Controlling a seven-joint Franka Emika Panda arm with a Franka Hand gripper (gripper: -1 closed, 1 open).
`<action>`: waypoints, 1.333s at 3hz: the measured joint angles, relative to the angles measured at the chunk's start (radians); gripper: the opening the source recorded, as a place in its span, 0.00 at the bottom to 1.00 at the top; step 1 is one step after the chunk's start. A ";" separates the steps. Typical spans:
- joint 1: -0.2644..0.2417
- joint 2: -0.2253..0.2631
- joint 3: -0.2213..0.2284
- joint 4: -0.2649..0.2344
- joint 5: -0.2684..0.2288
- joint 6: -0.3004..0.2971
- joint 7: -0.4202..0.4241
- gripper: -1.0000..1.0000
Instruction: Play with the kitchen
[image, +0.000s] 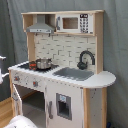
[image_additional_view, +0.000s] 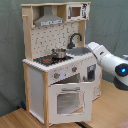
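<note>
1. The tall white and light-wood toy play kitchen stands upright on a light wooden floor against a grey-green curtain backdrop, filling most of both exterior views.
2. Along its top edge sit a grey hood and a small white microwave; below them the counter carries a small metal pot on the stovetop, a grey sink and a black arched faucet.
3. The counter's rounded end juts past the cabinet toward the first exterior view's right.
4. In the first exterior view the windowed oven door hangs ajar, leaving the oven cavity open; in the second exterior view the door tilts slightly outward below two knobs.
5. The white robot arm reaches in from the second exterior view's right, ending in the air in front of the kitchen. The end effector is visible there; it is open and holds nothing.
6. Bare floor lies free before the kitchen.
</note>
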 joint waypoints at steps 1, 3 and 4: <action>0.026 0.017 -0.032 -0.019 0.019 0.000 -0.114 1.00; 0.085 0.068 -0.035 -0.078 0.086 0.001 -0.305 1.00; 0.104 0.090 -0.041 -0.106 0.131 0.001 -0.391 1.00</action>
